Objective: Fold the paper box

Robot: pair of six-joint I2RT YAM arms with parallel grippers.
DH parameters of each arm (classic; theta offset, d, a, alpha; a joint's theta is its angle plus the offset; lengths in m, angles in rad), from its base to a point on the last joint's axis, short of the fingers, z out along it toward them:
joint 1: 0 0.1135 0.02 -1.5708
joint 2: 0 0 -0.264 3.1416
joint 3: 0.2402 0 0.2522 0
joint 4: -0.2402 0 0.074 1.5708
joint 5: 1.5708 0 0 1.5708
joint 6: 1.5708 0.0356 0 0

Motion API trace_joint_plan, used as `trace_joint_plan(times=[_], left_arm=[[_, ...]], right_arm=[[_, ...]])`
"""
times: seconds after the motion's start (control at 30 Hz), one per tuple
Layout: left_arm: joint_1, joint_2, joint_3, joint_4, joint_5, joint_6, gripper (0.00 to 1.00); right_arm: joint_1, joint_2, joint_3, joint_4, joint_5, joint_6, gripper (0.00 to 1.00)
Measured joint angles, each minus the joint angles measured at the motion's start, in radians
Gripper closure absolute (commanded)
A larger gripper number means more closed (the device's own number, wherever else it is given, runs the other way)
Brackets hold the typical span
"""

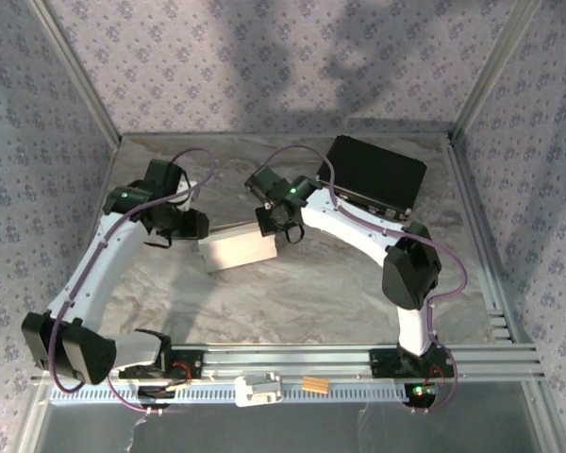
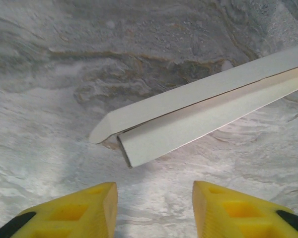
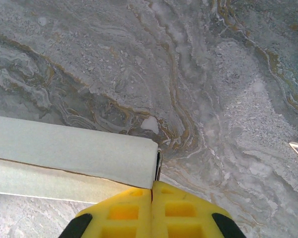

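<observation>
Paper box (image 1: 238,251): plain white thin card, a low oblong form lying on the marbled grey table (image 1: 311,293), about mid-table and between the two grippers. Left wrist view: the box (image 2: 203,116) runs as a long low shape; the top panel overhangs the side wall, with a narrow dark seam between them, and the near corner flap has a rounded, slightly lifted tip. Left gripper (image 1: 196,226) sits just beside the box's left end. Its yellow fingers (image 2: 89,208) stand partly apart with bare table between them, holding nothing and not touching the card. Right gripper (image 1: 272,229) is at the box's far right corner. Right wrist view: its yellow pads (image 3: 124,210) are pressed together, and a thin flap seen edge-on at the box's end runs down into the seam between them, so it reads as a pinch on the paper box. Black case (image 1: 373,175): rectangular, at the far right of the table behind the right arm, well apart from the box. Its lid is down, so its contents cannot be seen. On the near rail between the arm bases lie a small white object (image 1: 258,389) and a small tan packet (image 1: 315,385). Nothing lies on the table between the box and either gripper.
</observation>
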Motion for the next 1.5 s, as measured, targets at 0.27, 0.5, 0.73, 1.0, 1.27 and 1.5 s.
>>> trace_joint_plan(times=[0.27,0.5,0.73,1.0,1.27,1.5], left_arm=[[0.014,-0.009,-0.082,0.074,-0.082,0.206,0.72],[0.032,0.056,-0.085,0.142,-0.082,0.305,0.65],[0.060,0.075,-0.085,0.202,-0.075,0.342,0.70],[0.059,0.081,-0.116,0.205,-0.040,0.352,0.70],[0.072,0.048,-0.169,0.203,-0.071,0.356,0.64],[0.077,0.078,-0.165,0.223,-0.070,0.356,0.66]], right_arm=[[-0.040,0.024,0.034,-0.003,-0.070,-0.042,1.00],[-0.057,0.026,0.035,-0.003,-0.112,-0.057,1.00],[-0.057,0.031,0.043,-0.004,-0.126,-0.060,1.00],[-0.057,0.036,0.051,-0.011,-0.126,-0.060,1.00],[-0.057,0.037,0.052,-0.011,-0.126,-0.060,1.00],[-0.057,0.037,0.052,-0.011,-0.126,-0.060,1.00]])
